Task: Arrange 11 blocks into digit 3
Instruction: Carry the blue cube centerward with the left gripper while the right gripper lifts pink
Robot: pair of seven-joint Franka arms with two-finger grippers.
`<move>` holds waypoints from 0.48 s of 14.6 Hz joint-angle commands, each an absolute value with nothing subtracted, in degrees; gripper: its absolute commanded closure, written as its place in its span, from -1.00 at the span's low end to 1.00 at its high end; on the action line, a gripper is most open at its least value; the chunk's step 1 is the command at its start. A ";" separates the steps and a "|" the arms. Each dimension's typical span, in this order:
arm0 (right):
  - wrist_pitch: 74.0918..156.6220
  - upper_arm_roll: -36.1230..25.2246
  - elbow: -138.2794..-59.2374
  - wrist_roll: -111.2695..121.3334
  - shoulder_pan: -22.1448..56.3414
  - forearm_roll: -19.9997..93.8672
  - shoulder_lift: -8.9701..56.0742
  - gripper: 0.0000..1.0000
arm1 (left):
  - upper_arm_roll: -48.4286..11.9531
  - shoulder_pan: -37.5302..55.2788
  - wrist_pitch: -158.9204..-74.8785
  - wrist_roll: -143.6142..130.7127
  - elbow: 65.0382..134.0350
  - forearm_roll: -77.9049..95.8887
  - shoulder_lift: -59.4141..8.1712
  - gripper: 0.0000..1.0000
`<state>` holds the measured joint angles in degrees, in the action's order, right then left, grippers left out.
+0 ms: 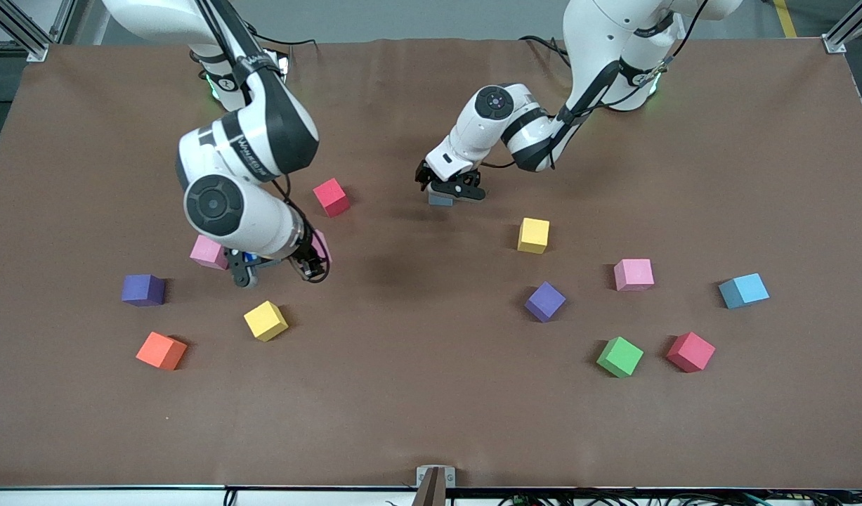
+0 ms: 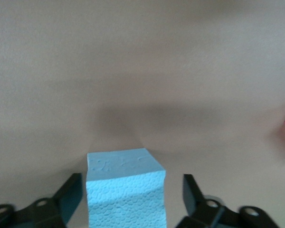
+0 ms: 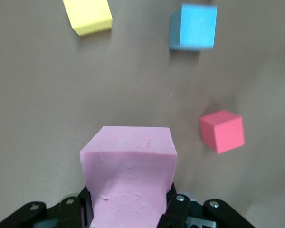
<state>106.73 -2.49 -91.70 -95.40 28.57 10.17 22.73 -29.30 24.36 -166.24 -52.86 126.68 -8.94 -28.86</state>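
The brown felt-covered table (image 1: 431, 422) carries small matte foam cubes scattered singly — nothing resembling a 3 has been laid out, so I judge the task to be at an early gathering step.

The right gripper (image 3: 128, 209) is closed on a pink foam cube (image 3: 128, 156) and hangs over the table toward the right arm's end, near a second pink cube (image 1: 207, 251). The left gripper (image 2: 133, 199) is over the middle of the table with a light-blue foam cube (image 2: 126, 190) between its fingers (image 2: 69, 194); a gap shows on each side of the cube, so the jaws stand open around it and do not grip.

The remaining blocks are well apart: a red one (image 1: 331, 196), a yellow one (image 1: 265, 320), an orange one (image 1: 161, 351) and a purple one (image 1: 143, 289) toward the right arm's end; yellow (image 1: 533, 235), purple (image 1: 545, 301), pink (image 1: 634, 274), green (image 1: 619, 356), red (image 1: 690, 351) and light blue (image 1: 743, 290) toward the left arm's end.

Next, I think, the pink cube needs setting squarely beside the blue one. The middle strip is bare — ample room — and all blocks lie well inside the table's edges.
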 commanded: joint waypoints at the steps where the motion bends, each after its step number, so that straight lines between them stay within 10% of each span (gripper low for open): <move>1: 121.76 2.44 -111.04 -101.41 27.60 10.63 12.68 1.00 | -29.62 23.29 -166.29 -52.65 126.12 -9.93 -27.17 -1.00; 7: 131.31 5.79 -125.42 -116.41 28.20 13.60 6.86 1.00 | -29.53 13.29 -164.37 -52.65 126.12 -9.93 -20.31 -1.00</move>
